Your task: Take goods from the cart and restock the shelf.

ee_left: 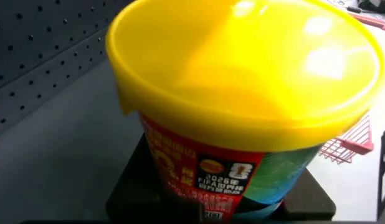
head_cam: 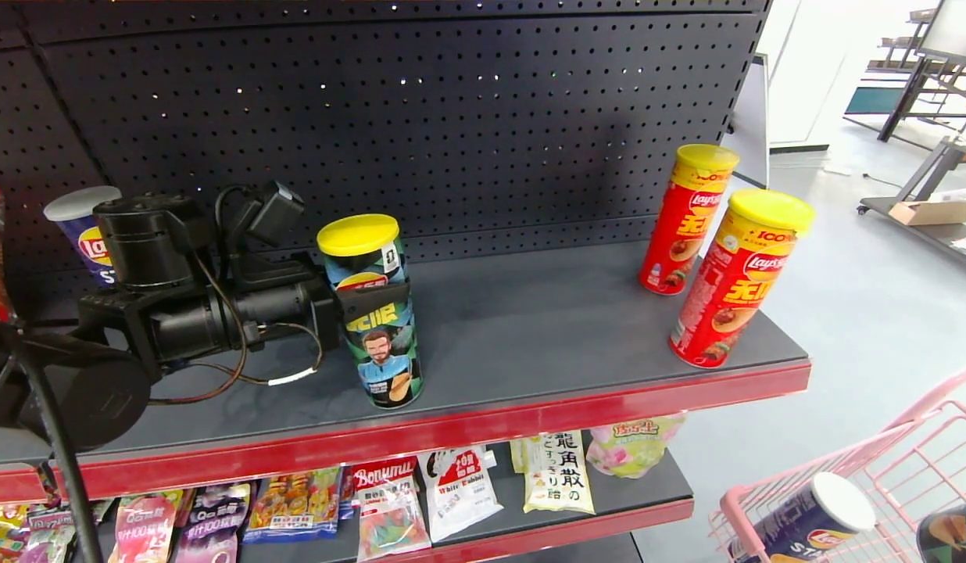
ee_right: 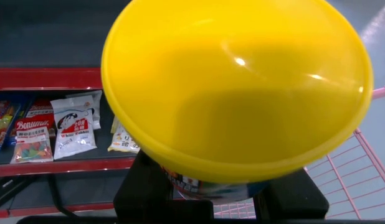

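A green-and-blue chips can (head_cam: 377,320) with a yellow lid stands upright near the front edge of the grey upper shelf (head_cam: 530,328). My left gripper (head_cam: 358,305) is shut around its middle; the left wrist view looks down on the can's lid (ee_left: 248,62). My right gripper (ee_right: 217,196) is shut on a second yellow-lidded can (ee_right: 236,87), held over the pink cart (ee_right: 367,180) in front of the lower shelf. In the cart (head_cam: 905,438) lies a blue can with a white lid (head_cam: 811,516).
Two red cans (head_cam: 733,281) with yellow lids stand at the shelf's right end. A blue can with a white lid (head_cam: 80,231) stands behind my left arm. Snack bags (head_cam: 389,500) fill the lower shelf. Bare shelf lies between the held can and the red cans.
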{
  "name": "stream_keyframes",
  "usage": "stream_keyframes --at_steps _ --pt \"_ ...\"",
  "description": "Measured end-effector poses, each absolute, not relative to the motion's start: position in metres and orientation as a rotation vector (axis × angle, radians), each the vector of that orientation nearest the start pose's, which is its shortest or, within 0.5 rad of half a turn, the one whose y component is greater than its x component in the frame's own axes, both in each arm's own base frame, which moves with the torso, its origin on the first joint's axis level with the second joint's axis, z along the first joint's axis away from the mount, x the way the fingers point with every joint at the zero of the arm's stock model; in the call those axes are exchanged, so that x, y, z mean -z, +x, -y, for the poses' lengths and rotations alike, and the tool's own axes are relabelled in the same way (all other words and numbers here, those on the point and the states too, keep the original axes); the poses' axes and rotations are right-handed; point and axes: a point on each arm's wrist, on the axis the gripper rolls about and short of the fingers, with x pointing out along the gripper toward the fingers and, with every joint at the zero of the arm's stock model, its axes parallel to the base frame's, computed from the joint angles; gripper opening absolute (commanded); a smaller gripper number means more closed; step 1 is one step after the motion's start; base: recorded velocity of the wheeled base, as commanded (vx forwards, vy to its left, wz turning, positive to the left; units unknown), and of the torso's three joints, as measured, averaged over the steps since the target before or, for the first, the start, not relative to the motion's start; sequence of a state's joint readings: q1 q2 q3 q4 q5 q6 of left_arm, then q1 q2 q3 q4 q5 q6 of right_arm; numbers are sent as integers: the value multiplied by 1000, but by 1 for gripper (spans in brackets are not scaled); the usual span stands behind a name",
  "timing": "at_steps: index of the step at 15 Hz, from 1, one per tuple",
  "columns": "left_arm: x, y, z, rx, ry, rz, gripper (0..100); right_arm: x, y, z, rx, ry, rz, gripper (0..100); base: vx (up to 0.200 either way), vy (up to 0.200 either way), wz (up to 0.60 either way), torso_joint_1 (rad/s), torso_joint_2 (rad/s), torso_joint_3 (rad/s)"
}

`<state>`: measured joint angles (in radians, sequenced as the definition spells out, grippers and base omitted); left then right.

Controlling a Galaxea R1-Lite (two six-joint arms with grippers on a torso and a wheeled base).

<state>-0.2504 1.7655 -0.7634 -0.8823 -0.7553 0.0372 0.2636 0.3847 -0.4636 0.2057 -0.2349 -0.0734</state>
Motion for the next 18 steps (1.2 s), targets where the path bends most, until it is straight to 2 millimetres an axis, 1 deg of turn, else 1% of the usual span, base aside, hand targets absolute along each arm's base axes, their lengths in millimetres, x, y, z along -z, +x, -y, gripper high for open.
stream_keyframes --at_steps 4,7,15,16,18 --pt "-172 302 97 1019 -6 -96 0 -190 -7 7 -33 -104 -121 0 0 0 0 0 0 0" --pt "-170 301 101 1040 -24 -110 0 -190 -7 7 -33 -105 -123 0 0 0 0 0 0 0" --pt "-170 299 102 1070 -14 -85 0 -189 -7 7 -33 -105 -124 0 0 0 0 0 0 0" --pt "-170 299 101 1070 -14 -84 100 -189 -7 7 -33 -105 -124 0 0 0 0 0 0 0" --pt "-167 298 101 1064 -13 -85 100 -189 -7 7 -32 -105 -124 0 0 0 0 0 0 0"
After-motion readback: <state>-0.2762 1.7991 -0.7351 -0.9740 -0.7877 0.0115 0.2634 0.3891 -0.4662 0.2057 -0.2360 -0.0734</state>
